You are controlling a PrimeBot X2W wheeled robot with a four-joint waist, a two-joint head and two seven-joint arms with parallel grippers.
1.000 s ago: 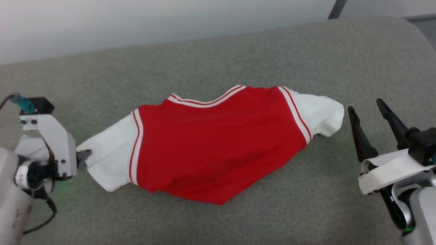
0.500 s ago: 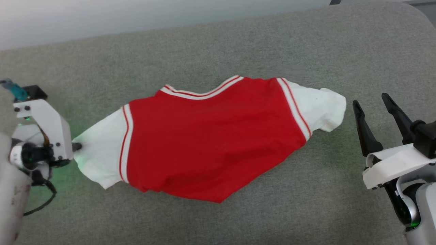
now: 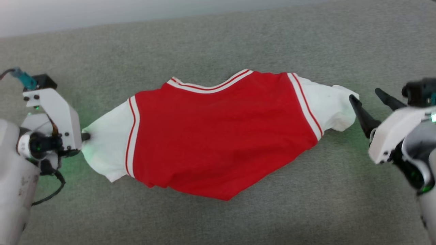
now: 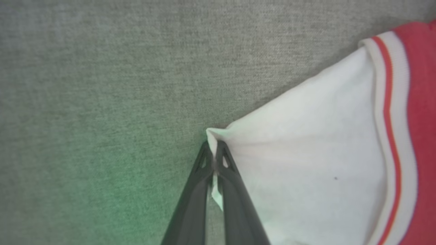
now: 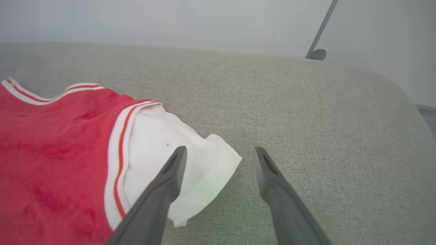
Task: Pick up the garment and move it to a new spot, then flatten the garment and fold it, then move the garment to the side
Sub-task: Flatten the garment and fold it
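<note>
Left hand (image 4: pixel 214 149) now pinched shut on garment (image 3: pixel 221 136) white sleeve edge, was spread. Right hand (image 5: pixel 219 149) still spread, moved down to opposite sleeve.

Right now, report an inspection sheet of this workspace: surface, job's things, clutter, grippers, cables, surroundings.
Surface: grey fabric cushion, even weave.
Job's things: garment lies spread out, plain red side up, lower hem bunched to a point.
Clutter: nothing seen.
Grippers: left gripper shut on the edge of the left-hand sleeve; right gripper open, fingers astride the edge of the right-hand sleeve, contact unclear.
Cables: dark cable loops below the left wrist.
Surroundings: pale wall; dark slanted strut beyond the cushion.
</note>
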